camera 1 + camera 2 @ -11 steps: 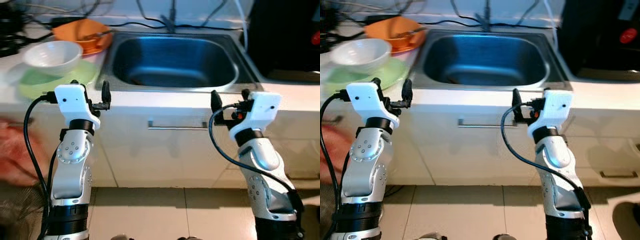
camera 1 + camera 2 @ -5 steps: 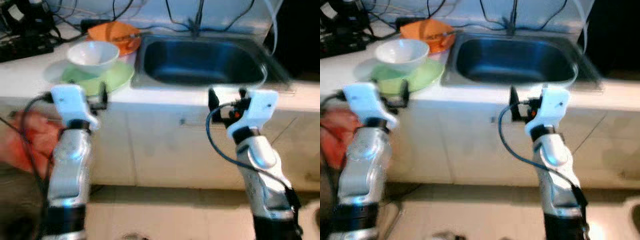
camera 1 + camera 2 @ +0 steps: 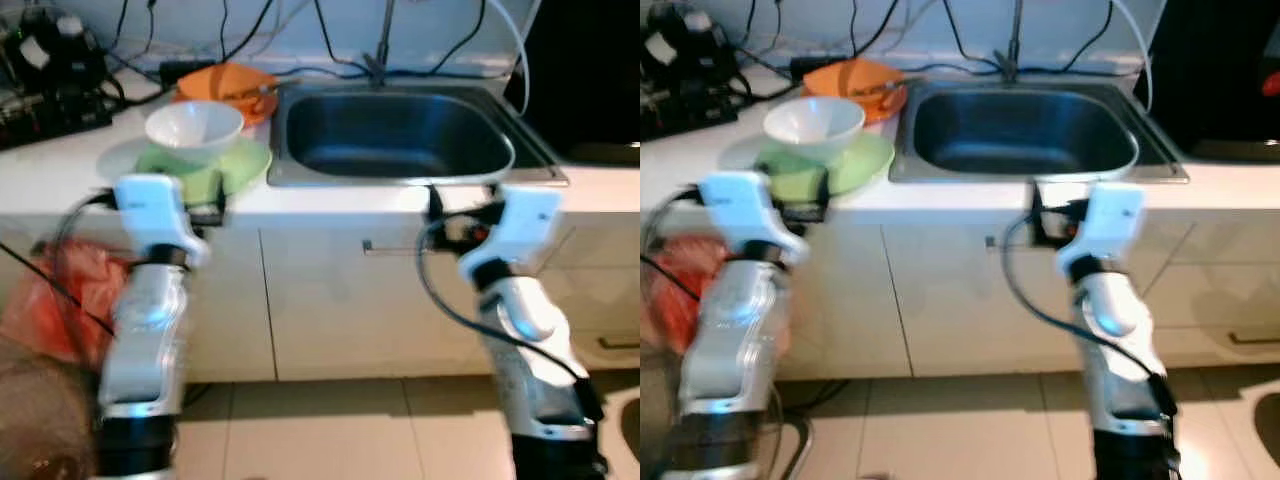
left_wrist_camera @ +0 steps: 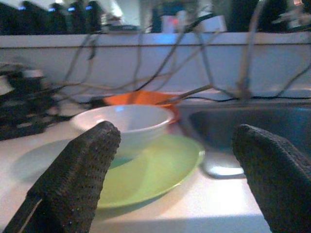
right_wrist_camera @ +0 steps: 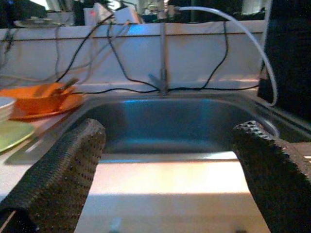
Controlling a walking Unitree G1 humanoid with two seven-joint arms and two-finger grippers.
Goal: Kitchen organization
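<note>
Both grippers raised at the counter edge
Left gripper (image 4: 170, 160) gapes empty before white bowl (image 3: 193, 127) on green plate (image 3: 232, 165) — right gripper (image 5: 167, 160) spread, empty, facing sink (image 3: 400, 150)

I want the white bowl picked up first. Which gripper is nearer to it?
Left. The left gripper is at the counter edge just before the white bowl; the right gripper is in front of the sink, farther off.

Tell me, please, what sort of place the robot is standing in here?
Most likely a home kitchen: a steel sink with a tap is set into a white counter above cabinet doors, and a white bowl sits on a green plate beside it.
</note>
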